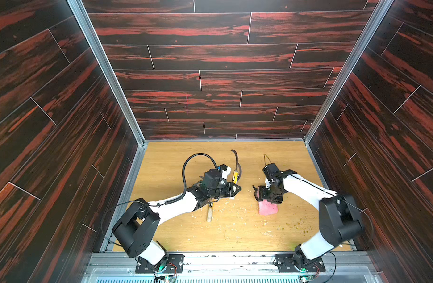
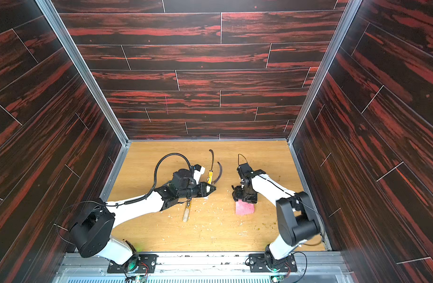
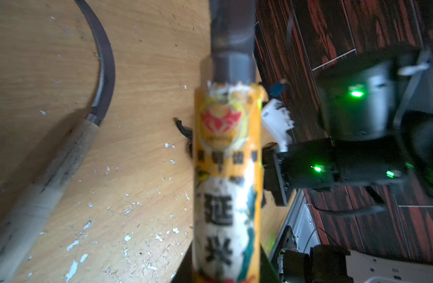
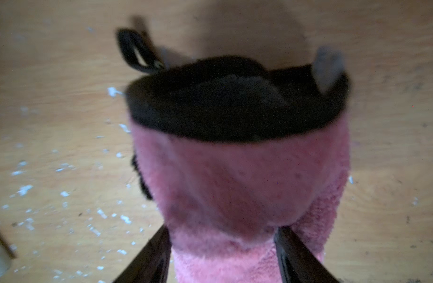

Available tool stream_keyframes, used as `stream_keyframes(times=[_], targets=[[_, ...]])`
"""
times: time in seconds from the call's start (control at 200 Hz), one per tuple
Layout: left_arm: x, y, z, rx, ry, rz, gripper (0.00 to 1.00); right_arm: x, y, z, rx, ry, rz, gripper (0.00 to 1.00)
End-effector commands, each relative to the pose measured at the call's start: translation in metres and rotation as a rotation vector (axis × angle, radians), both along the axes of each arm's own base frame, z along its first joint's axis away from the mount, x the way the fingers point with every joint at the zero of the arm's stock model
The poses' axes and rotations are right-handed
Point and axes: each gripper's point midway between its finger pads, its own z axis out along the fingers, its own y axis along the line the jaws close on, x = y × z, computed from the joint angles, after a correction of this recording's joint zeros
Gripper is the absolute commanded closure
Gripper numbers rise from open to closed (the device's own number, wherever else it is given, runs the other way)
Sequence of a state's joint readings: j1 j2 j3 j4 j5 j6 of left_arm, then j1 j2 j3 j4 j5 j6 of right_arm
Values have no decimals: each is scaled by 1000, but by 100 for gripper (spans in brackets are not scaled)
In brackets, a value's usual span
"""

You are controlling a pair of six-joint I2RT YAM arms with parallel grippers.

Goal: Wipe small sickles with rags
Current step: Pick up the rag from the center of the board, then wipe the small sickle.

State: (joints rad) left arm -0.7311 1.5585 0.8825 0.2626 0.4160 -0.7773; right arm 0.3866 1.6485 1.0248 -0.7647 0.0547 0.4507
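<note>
Left end effector [image 1: 236, 189]: jaws pressed tight on the held sickle [image 3: 227, 159], pinching its handle below the yellow-and-black labelled neck. The dark blade extends past the fingertips. Bare-handled sickle [image 3: 63, 159] lies on the table just beside the tip, its blade curving alongside the held one. Third sickle [image 1: 210, 212] lies behind the tip, half under the forearm, pale handle showing.

Right end effector [image 4: 221, 230]: jaws fairly wide, pink rag [image 4: 235, 176] bunched between them, fingers against both its sides. Black loop [image 4: 134, 49] beyond the tips. Faces the left tip, well apart.

Table [image 1: 235, 235]: light wood, scattered white flecks [image 1: 225, 208]. Walls [image 1: 222, 73]: dark, red-streaked planks.
</note>
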Motion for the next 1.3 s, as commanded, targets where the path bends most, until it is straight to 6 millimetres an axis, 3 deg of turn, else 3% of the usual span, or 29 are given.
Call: stream_keyframes(times=[0.0, 0.09, 0.205, 0.301, 0.386, 0.691, 0.917, 1.082, 1.293], targets=[[-9, -5, 27, -58, -68, -70, 100, -6, -2, -23, -33, 60, 21, 33], [-14, -6, 30, -67, -71, -98, 100, -8, -2, -33, -36, 79, 22, 44], [-24, -9, 39, -126, -70, -148, 100, -8, -3, -37, -39, 79, 19, 73], [-34, -13, 48, -209, -50, -189, 100, -2, 0, -28, -21, 37, 20, 86], [-42, -18, 56, -303, -20, -227, 100, 7, 4, -10, 29, -24, 15, 92], [-42, -24, 100, -591, 26, -252, 100, 27, 35, 91, 311, -311, 56, 95], [-35, -28, 99, -631, 66, -231, 100, 29, 38, 171, 378, -508, 113, 95], [-37, -32, 103, -620, 59, -240, 100, 33, 42, 203, 407, -599, 161, 95], [-42, -40, 104, -614, 65, -259, 100, 42, 67, 240, 531, -686, 228, 96]])
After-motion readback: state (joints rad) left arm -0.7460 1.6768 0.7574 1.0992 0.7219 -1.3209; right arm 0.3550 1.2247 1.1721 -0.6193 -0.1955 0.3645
